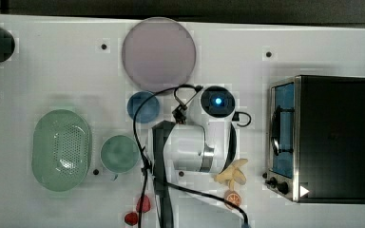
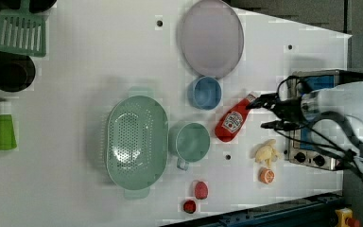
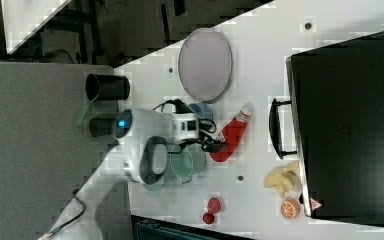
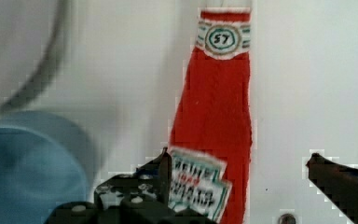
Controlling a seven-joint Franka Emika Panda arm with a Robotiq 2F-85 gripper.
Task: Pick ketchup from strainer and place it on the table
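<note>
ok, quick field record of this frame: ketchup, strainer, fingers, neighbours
ketchup: lying flat on the table, between blue bowl and toaster oven
strainer: empty, on the left view's left
gripper: over the ketchup
fingers: open, one each side of the bottle, not gripping
blue bowl: next to the ketchup's body
green cup: beside the strainer
toaster oven: behind the arm in the left view

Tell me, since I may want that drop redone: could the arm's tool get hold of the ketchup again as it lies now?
Probably yes. The ketchup lies flat on the table, out of the strainer. The tool hangs open right over it, a finger on either side, nothing between. The blue bowl sits close but apart.
</note>
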